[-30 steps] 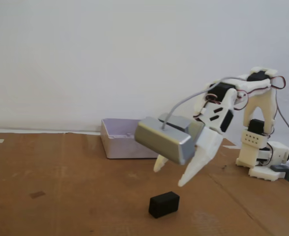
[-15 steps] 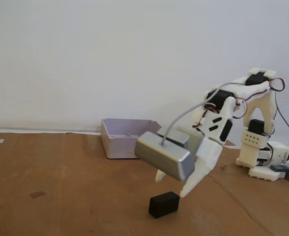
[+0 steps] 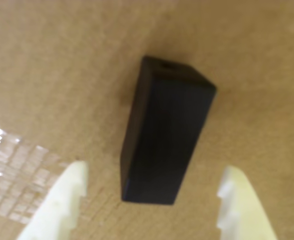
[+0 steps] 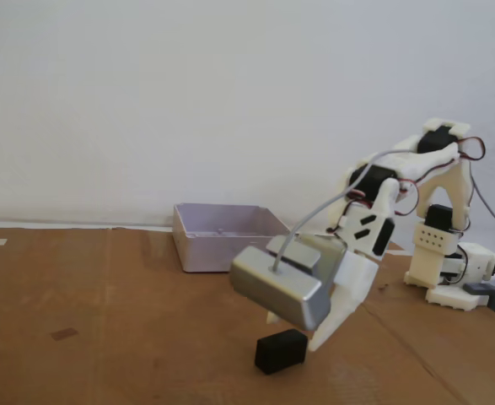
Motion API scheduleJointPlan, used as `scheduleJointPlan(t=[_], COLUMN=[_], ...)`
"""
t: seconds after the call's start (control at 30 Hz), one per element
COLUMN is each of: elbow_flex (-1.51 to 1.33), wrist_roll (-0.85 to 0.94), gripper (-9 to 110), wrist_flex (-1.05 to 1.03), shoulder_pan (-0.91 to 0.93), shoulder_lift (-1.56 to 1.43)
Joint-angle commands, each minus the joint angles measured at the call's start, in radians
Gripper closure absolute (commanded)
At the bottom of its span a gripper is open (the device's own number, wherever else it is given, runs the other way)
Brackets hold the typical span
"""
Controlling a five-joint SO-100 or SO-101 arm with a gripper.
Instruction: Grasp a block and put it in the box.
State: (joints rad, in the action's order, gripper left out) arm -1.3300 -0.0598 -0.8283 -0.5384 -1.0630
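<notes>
The black block (image 4: 281,352) lies on the cardboard near the front edge in the fixed view. My gripper (image 4: 296,333) hangs just over it, open, its white fingertips (image 4: 319,342) coming down on either side. In the wrist view the block (image 3: 167,135) fills the middle, lying lengthwise away from the camera, and the gripper (image 3: 154,168) shows a pale fingertip on each side of the block's near end, with a gap between each tip and the block. The lavender-grey box (image 4: 222,238) stands behind and to the left, against the wall, with nothing showing inside it.
A silver camera housing (image 4: 279,287) with a grey cable rides on the wrist and hides part of the gripper. The white arm base (image 4: 449,274) stands at the right. A shiny tape patch (image 3: 4,165) lies left of the block on the cardboard sheet (image 4: 104,321).
The arm has lowered, bringing the open gripper from well above the block down to straddle it. The block and box have not moved.
</notes>
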Motion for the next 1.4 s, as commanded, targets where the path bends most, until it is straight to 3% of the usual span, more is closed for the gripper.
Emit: scheduleJointPlan(t=[0.0,1.37], elbow_flex=[0.123,0.123], wrist_roll=[-0.002,-0.058], gripper=[71,70], wrist_flex=[0.006,0.02], shoulder_pan=[0.005,0.02], shoulder_lift=[-0.043,0.023])
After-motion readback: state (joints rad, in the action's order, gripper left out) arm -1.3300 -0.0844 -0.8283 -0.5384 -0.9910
